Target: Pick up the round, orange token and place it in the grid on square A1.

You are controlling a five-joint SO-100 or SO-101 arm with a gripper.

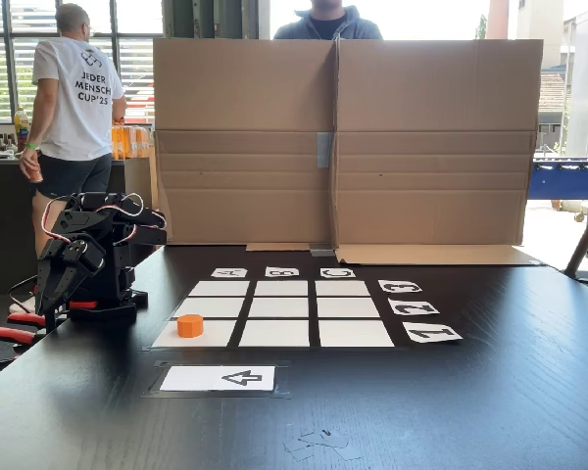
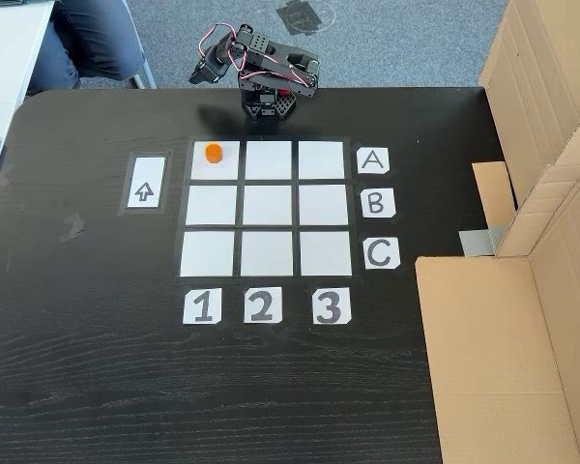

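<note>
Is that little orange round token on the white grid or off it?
On: the orange round token sits in the white grid's corner cell, row A, column 1.

I see the small bright-orange cylindrical token [image 2: 213, 153] standing upright on white corner square A1 [image 2: 222, 166] of the nine-cell grid [image 2: 267, 207].

Orange token [image 2: 213, 153], white grid [image 2: 267, 253] cells, black table [image 2: 97, 367], brown cardboard [image 1: 421, 147].

Arrow card [image 2: 145, 184] lies flat near the dark tabletop's [image 2: 97, 367] edge. Cardboard screen [image 1: 343, 142] stands along another edge (taped at centre seam). Two people [image 1: 76, 98] behind.
</note>
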